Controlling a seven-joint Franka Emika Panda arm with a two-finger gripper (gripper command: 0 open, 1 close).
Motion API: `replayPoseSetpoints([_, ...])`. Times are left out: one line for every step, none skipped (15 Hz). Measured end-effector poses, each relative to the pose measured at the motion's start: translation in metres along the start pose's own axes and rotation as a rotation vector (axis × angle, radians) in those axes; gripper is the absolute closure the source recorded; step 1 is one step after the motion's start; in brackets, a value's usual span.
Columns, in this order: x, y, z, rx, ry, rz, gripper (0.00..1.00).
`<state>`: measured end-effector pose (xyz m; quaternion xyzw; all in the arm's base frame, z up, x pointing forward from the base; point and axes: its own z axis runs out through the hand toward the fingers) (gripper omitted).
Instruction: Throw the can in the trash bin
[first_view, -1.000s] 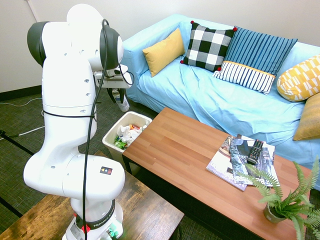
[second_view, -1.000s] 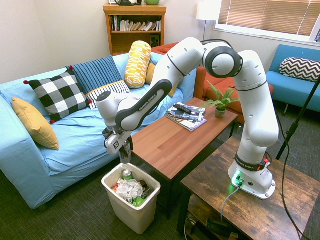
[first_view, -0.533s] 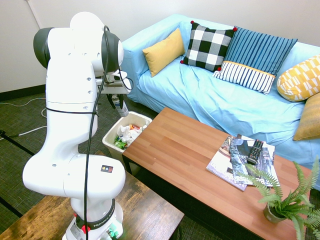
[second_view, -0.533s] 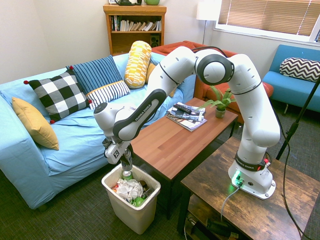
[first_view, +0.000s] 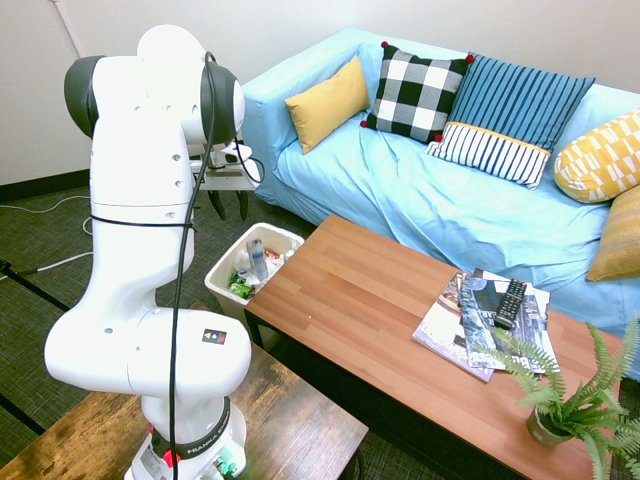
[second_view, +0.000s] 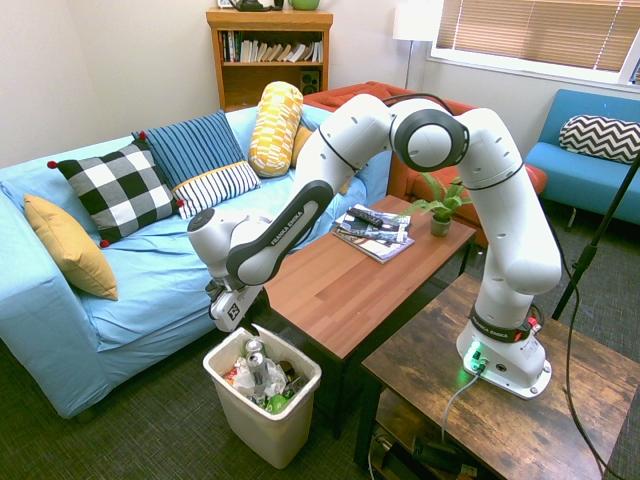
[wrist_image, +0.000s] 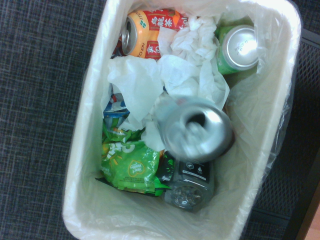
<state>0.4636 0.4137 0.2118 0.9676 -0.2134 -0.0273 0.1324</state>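
Even, bright indoor light fills both exterior views, with soft shadows. In the wrist view the can is motion-blurred; the bin liner glares white.

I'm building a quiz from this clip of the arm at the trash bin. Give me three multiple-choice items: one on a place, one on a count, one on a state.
1. Where is the can?
A. on the coffee table
B. at the trash bin, below the claw
C. on the sofa

2. How many cushions show on the blue sofa in the first exterior view?
A. two
B. five
C. eight

3. The claw is
A. open, holding nothing
B. shut on the can
C. shut on a remote

Key: B, the can is free at the bin's mouth; B, five show; A, fingers apart above the bin.
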Motion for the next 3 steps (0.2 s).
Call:
replayPoseSetpoints([-0.0014,-0.0006,-0.0001,0.000,0.001,0.001,0.00])
replayPoseSetpoints([-0.0021,-0.0009,-0.0001,0.000,0.001,0.002,0.00])
replayPoseSetpoints([-0.0022,-0.0009,-0.0001,0.000,-0.001,0.005,0.00])
